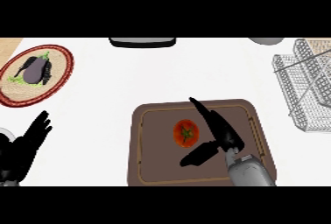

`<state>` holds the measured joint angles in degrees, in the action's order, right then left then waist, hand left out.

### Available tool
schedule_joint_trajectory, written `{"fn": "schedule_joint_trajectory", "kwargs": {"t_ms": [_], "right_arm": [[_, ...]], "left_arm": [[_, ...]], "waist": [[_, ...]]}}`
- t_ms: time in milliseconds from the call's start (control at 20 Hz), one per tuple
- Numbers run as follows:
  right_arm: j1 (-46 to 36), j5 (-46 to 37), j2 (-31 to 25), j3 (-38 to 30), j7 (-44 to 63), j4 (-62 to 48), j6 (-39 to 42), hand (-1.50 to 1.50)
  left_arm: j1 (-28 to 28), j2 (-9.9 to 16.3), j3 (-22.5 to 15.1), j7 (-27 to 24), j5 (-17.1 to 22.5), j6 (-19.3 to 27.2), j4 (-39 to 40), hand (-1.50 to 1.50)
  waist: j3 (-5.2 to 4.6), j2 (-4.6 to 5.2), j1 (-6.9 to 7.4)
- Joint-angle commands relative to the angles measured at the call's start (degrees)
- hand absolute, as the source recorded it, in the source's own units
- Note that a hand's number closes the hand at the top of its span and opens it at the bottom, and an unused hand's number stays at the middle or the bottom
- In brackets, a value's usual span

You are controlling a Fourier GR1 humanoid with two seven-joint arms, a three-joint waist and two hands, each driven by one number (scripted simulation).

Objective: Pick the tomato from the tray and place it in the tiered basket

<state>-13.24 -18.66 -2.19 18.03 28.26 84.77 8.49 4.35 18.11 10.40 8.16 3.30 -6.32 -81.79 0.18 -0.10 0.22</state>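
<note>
white counter (pixel 161 74), brown tray (pixel 145 170) near the front, wire tiered basket (pixel 304 87) at the right edge.

the right hand (pixel 216 131) reaches over the tray from its grey forearm, fingers straight and spread, thumb stuck out low to the left, holding nothing; it sits just beside the tomato (pixel 185 133), which lies on the tray between fingers and thumb. the left hand (pixel 29 142) rests open at the lower left, fingers up. a woven plate (pixel 61 72) at upper left holds an eggplant (pixel 35 70) on green leaves. a dark object (pixel 142 42) sits at the top edge.
</note>
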Motion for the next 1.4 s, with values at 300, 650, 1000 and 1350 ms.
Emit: {"fn": "schedule_joint_trajectory", "kwargs": {"t_ms": [300,650,1000,1350], "right_arm": [[-6.2,0.7,2.1,0.9,-5.1,-13.0,-4.4,-1.5],[-7.3,-1.6,2.2,3.3,-11.3,-14.3,-4.0,1.5],[-4.6,-0.6,2.2,4.5,-11.3,-8.1,-11.1,1.5],[5.0,-8.0,-2.0,7.7,-4.4,5.0,-12.8,1.5]], "left_arm": [[-2.9,-2.3,1.1,-1.2,-2.3,-0.5,5.7,0.0],[2.0,-0.2,2.3,3.3,-0.7,-3.9,-3.3,0.0],[-0.9,-2.7,2.6,0.8,-3.0,-2.2,1.2,0.0],[-2.5,-2.5,3.3,1.4,-3.4,-1.8,2.3,0.0]], "waist": [[-0.18,0.2,0.14],[-0.15,0.13,0.45],[-0.17,0.08,0.0],[-0.21,-0.06,-0.68]]}}
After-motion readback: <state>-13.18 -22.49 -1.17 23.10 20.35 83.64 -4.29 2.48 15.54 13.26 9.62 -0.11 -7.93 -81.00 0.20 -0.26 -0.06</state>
